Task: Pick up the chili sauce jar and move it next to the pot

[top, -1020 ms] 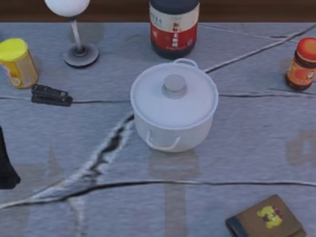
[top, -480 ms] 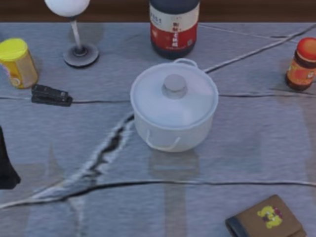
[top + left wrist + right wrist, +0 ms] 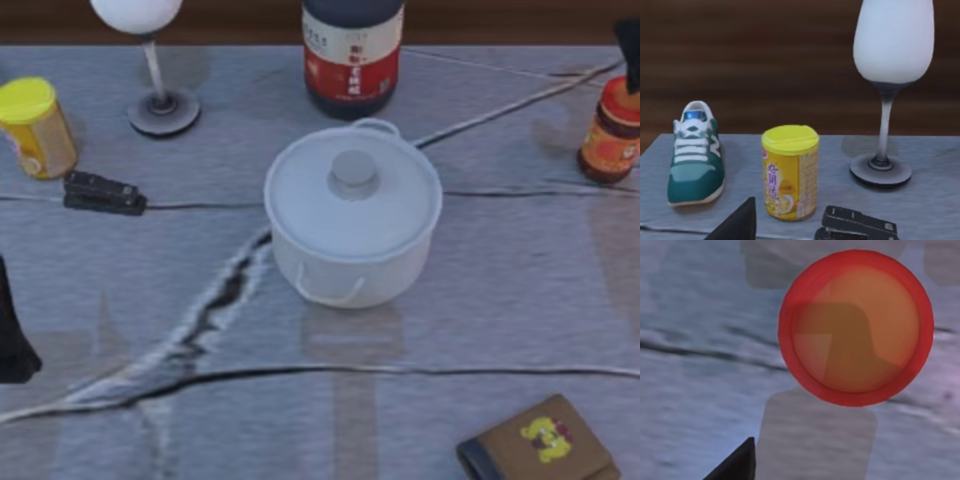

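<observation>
The chili sauce jar [image 3: 610, 135], small and dark with a red lid and orange-red label, stands at the table's far right edge. My right gripper [image 3: 630, 50] hangs just above and behind it. The right wrist view looks straight down on the jar's red lid [image 3: 856, 327]. One dark fingertip [image 3: 737, 462] shows off to the side, the gripper open and holding nothing. The large white pot [image 3: 352, 225], with its flat lid and knob, sits in the middle of the table, well left of the jar. My left gripper [image 3: 12, 340] is parked at the left edge, open.
A tall dark bottle [image 3: 352, 55] stands behind the pot. A yellow-lidded jar [image 3: 35, 128], a black stapler [image 3: 103, 193] and a white wine glass [image 3: 150, 60] are at the back left. A brown wallet [image 3: 540, 445] lies front right. A green shoe [image 3: 694, 152] shows in the left wrist view.
My right gripper has come into the top view at the upper right corner, above the chili sauce jar. The jar, the pot and the left arm have not moved.
</observation>
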You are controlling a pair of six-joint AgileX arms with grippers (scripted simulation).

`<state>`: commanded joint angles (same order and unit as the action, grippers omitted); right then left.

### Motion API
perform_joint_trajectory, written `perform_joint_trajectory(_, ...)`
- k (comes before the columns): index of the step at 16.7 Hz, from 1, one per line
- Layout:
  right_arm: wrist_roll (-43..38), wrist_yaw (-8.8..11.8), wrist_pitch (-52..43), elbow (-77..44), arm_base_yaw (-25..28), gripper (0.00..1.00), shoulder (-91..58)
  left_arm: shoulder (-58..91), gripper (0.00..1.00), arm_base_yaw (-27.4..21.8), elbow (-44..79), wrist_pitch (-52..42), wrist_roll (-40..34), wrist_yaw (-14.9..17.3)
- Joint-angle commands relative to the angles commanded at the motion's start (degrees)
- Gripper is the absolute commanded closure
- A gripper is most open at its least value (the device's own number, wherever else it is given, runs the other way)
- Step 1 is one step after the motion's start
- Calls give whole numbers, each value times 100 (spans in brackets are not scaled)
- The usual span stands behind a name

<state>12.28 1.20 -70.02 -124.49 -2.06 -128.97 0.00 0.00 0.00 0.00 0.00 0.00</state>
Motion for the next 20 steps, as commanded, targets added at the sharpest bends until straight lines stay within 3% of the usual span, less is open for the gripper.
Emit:
perform_joint_trajectory(6, 243, 115, -449, -1482, 118, 0, -1446, 0, 0, 0, 0, 0, 0, 0)
perform_joint_trajectory(12, 248, 113, -430, -1490, 93, 0, -1489, 0, 0, 0, 0, 0, 0, 0)
perform_joint_trajectory(20, 219, 109, 455, -844, 153, 0, -1719, 0, 0, 0, 0, 0, 0, 0)
